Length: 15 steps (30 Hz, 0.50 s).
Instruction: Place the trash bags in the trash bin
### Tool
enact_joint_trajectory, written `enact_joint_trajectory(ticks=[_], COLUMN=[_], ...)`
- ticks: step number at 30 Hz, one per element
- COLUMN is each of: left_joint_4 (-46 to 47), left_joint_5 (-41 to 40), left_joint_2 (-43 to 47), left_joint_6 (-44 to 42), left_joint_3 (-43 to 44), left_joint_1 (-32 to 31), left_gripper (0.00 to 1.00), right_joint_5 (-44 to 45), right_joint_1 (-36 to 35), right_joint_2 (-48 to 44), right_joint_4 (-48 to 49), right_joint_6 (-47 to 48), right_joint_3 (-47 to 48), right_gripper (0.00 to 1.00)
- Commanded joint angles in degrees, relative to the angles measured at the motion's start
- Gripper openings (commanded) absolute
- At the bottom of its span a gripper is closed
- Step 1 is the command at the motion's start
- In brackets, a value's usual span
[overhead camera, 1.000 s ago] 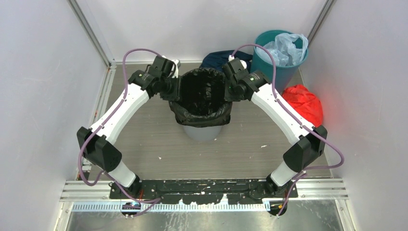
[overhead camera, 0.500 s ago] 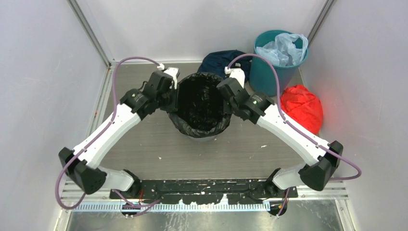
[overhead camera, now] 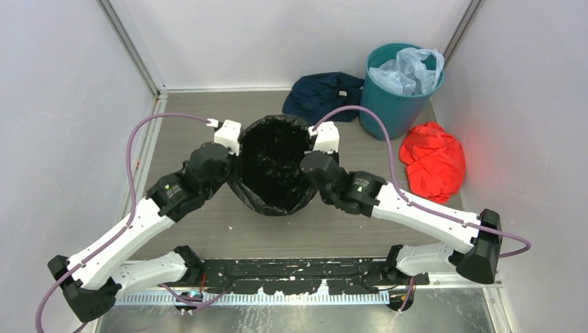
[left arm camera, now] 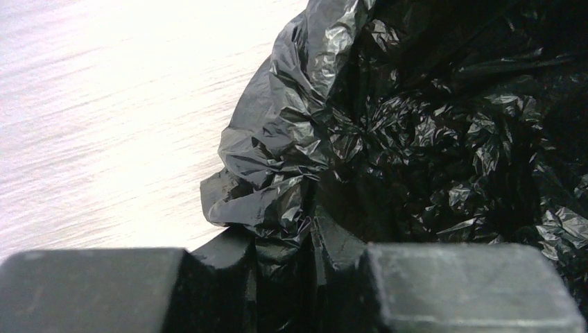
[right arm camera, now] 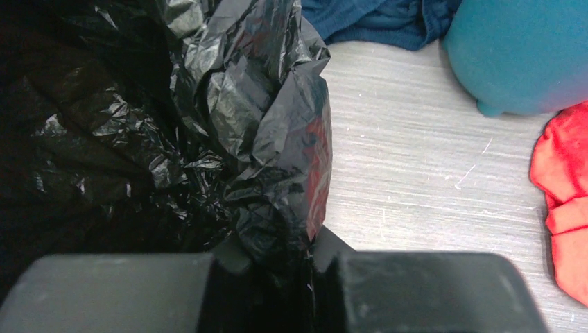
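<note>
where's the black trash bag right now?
Top view, mid-table: the black trash bag, with the left gripper pinching its left rim and the right gripper its right rim; the navy cloth lies just behind it.

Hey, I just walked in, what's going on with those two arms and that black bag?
Both arms are handling the black trash bag in the middle of the table. The left end effector is pinched on its left rim and the right end effector on its right rim, holding the mouth spread open. The grey bin is not visible; it may be hidden under the bag. The teal bin, red cloth and navy cloth sit apart at the back right.
</note>
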<state>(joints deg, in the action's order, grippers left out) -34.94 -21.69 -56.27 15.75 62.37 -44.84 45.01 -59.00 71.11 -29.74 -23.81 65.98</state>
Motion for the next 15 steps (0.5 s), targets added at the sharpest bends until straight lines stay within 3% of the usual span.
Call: enact_joint_trajectory(ticks=[1, 11, 15], left_joint_4=[16.4, 25.0, 25.8], left_joint_5=[3.5, 1.3, 2.4], left_joint_2=[4.6, 16.5, 18.2], left_joint_6=[-5.2, -7.1, -6.6], left_joint_3=[-3.3, -17.7, -19.6], left_joint_1=[-5.6, -10.5, -11.0], left_gripper=[0.01, 0.0, 0.01], right_joint_5=[8.5, 21.2, 22.8], right_joint_1=[-5.8, -15.1, -16.0], right_joint_2=[2.1, -0.6, -1.4], right_joint_4=[13.0, 28.9, 31.5], right_joint_6=[7.1, 11.2, 11.9], right_joint_3=[-5.6, -17.6, -19.0], right_gripper=[0.01, 0.01, 0.01])
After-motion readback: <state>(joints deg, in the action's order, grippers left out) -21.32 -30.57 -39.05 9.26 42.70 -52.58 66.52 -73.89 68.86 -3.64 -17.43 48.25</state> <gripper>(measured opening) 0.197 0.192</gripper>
